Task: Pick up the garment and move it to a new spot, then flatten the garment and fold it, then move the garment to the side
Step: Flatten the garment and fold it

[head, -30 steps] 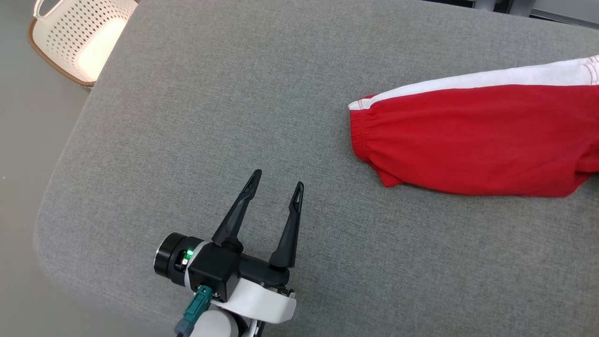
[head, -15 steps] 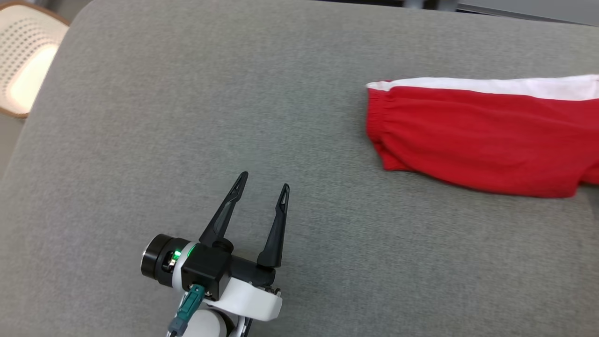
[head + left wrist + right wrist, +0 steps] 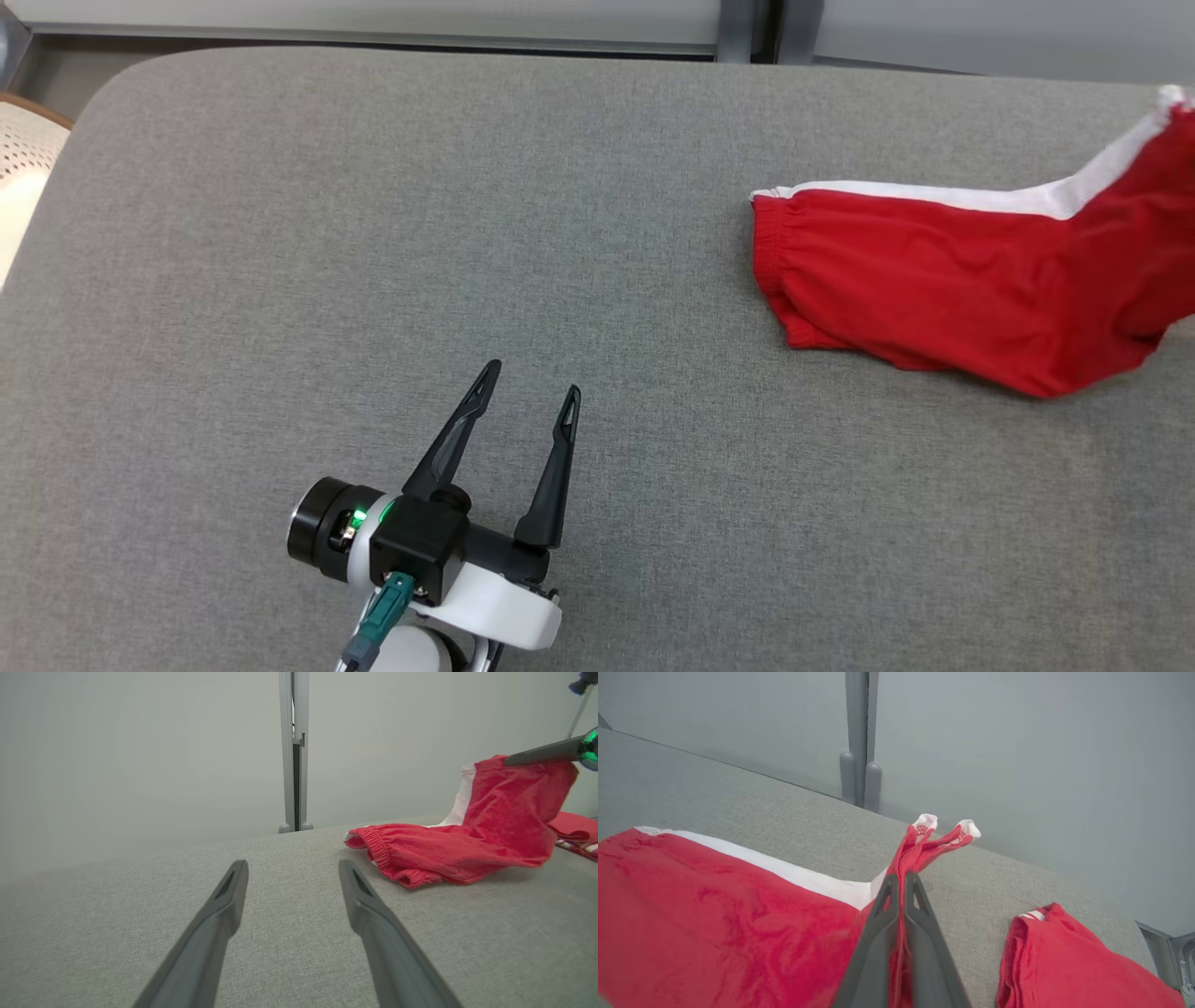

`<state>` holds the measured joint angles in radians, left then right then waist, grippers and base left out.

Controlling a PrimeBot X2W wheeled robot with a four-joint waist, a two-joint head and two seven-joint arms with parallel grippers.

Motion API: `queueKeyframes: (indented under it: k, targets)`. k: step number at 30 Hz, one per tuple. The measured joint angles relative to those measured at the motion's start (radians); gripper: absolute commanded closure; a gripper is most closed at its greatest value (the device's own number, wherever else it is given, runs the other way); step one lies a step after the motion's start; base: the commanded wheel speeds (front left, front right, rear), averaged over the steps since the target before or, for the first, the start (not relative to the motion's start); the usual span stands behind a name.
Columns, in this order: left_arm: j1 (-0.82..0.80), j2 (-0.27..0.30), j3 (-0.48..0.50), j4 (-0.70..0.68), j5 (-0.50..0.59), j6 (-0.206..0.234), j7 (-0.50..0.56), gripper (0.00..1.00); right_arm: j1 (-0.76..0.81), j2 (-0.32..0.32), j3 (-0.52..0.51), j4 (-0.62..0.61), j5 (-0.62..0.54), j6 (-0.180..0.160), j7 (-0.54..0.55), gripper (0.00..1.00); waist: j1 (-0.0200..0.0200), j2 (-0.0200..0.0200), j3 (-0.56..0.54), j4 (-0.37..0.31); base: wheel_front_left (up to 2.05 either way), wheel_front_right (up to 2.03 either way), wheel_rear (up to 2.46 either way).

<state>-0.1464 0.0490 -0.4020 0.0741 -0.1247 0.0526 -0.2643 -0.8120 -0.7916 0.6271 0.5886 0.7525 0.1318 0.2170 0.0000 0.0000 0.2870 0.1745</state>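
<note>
One narrow pinch is all that holds the garment: your right gripper has its fingers pressed together on a thin fold of hem at the right end, and two small white-tipped corners poke out past the fingertips. That end is raised off the grey surface, while the rest lies on it at the far right. Your left gripper hangs spread and empty over the near left, well apart from the cloth. If you lift or swing fast, I judge so little cloth could slide out of the pinch. The trailing part may also drag and bunch on the rough covering, which would make flattening harder. A second red cloth lies just to the right of your held end, so a sweep that way may snag it or carry it along. The garment's long axis runs left to right across the surface, with the gathered waistband pointing left and the white stripe along the far edge
</note>
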Motion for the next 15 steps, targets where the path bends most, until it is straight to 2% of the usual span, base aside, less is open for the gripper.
queueKeyframes:
  k: [7, 12, 15]
  targets:
    - [0.019, 0.0, -0.001, 0.002, -0.002, 0.0, 0.0, 0.0, -0.026, 0.125, 0.014, -0.084, -0.088, 0.0, 0.063, 1.0, 0.0, 0.0, -0.031, 0.031, 0.0, 0.0, 0.0]
    - [0.021, 0.0, -0.012, 0.001, -0.015, 0.001, 0.0, 0.0, -0.028, 0.228, 0.021, -0.099, -0.125, 0.0, 0.093, 1.0, 0.0, 0.0, -0.037, 0.061, 0.0, 0.0, 0.0]
    - [0.021, 0.0, -0.019, 0.001, -0.021, 0.002, 0.0, 0.0, -0.028, 0.261, 0.03, -0.1, -0.134, 0.0, 0.101, 1.0, 0.0, 0.0, -0.036, 0.074, 0.0, 0.0, 0.0]
